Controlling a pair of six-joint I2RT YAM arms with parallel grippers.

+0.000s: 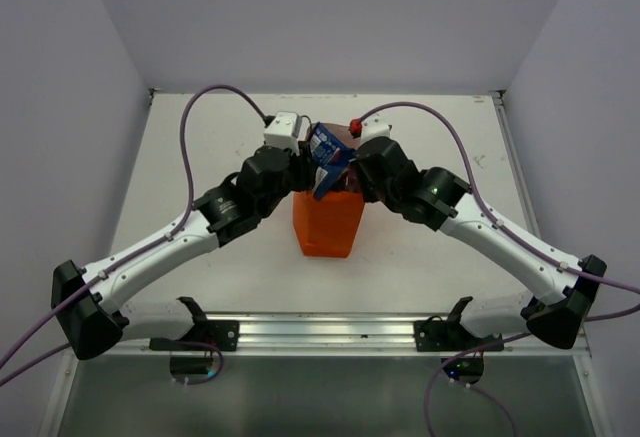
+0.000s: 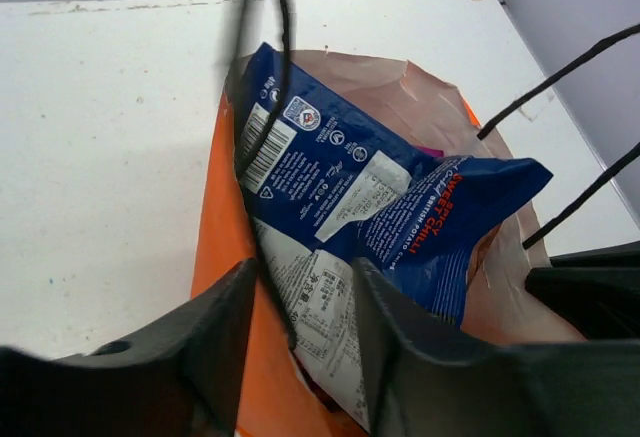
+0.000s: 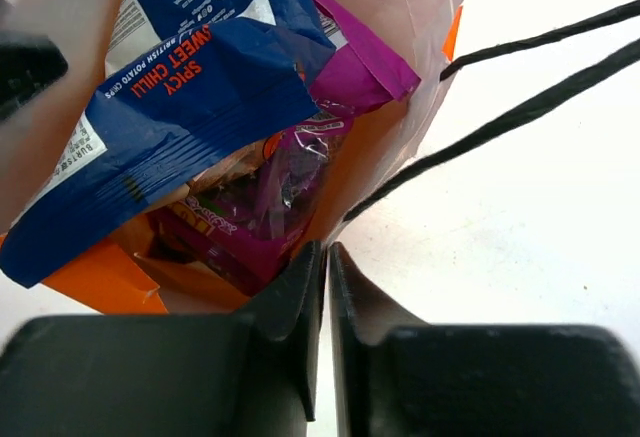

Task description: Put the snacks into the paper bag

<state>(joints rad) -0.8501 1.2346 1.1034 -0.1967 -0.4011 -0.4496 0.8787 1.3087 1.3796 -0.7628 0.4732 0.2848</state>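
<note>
Snacks sat inside the orange paper bag (image 1: pixel 326 229), which stood upright mid-worktop (image 1: pixel 190 147) between both arms. We saw the blue-and-white packet (image 2: pixel 370 197) poking out of its mouth, lying over the magenta packet (image 3: pixel 362 67) and the purple grape packet (image 3: pixel 275 187). Our left gripper (image 2: pixel 300 287) stood narrowly parted astride the bag's left rim, a cord handle (image 2: pixel 284 27) looping before it. Our right gripper (image 3: pixel 322 257) was all but closed, only a slit between its jaws, tips at the opposite rim.
</note>
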